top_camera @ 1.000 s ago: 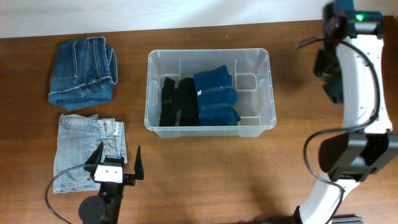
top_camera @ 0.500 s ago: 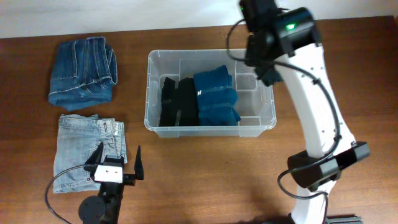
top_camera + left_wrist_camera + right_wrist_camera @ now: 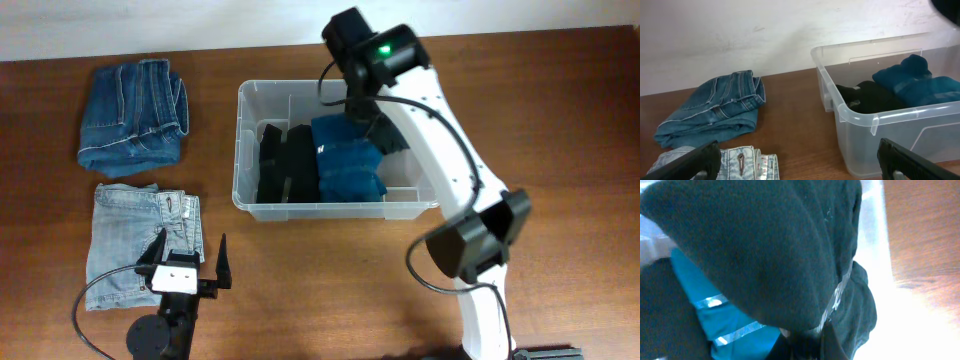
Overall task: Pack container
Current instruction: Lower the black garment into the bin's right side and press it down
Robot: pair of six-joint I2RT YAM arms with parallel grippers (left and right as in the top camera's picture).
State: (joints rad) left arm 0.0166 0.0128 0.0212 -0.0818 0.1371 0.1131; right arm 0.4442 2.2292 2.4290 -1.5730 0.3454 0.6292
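Nearest the robot's base, the left end effector [image 3: 193,240] is seen well above the surface [image 3: 330,290], its two fingers spread wide with nothing between them. Just to its left, a folded pair of pale denim jeans [image 3: 125,245] lies flat, the left finger overlapping its near right corner in the overhead view.

Further out, around the middle of the surface, the container [image 3: 336,211] stands upright on its base with its open top facing up. Its long axis runs left to right, parallel to the near edge of the surface, and its short axis runs near to far. A black folded garment [image 3: 283,165] is packed in its left part, and a blue folded garment [image 3: 348,165] is pressed against it toward the centre; both bundles are laid lengthwise across the short axis.

The right arm [image 3: 450,190] is stretched from the near right side over the right half of the container. The right end effector [image 3: 807,345] is closed on a dark teal garment [image 3: 755,250], which is draped over its fingers and held just above the blue bundle.

Farthest out on the left, well apart from the container, a darker pair of folded jeans [image 3: 135,115] rests on the surface.
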